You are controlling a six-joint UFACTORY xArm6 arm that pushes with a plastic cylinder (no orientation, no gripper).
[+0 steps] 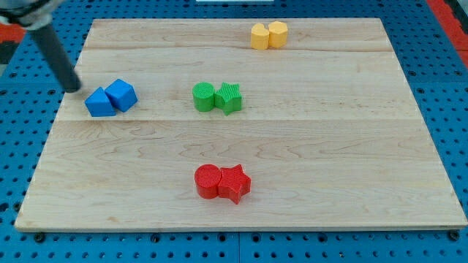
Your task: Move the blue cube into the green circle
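Camera view, upper left of the frame: my tip [74,88], bare and gripping nothing, sits just left of the blue cube [121,95] and its blue neighbour [99,102]. Green circle [204,96] waits mid-board. Cube looks light, rigid; I'd push its left face.

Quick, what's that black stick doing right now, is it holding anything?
My tip: no gripper, holds nothing; it sits just left of the blue triangular block, which touches the blue cube.

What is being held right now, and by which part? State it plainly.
Nothing is held. My tip only pushes; it sits just left of the blue triangular block, which touches the blue cube.
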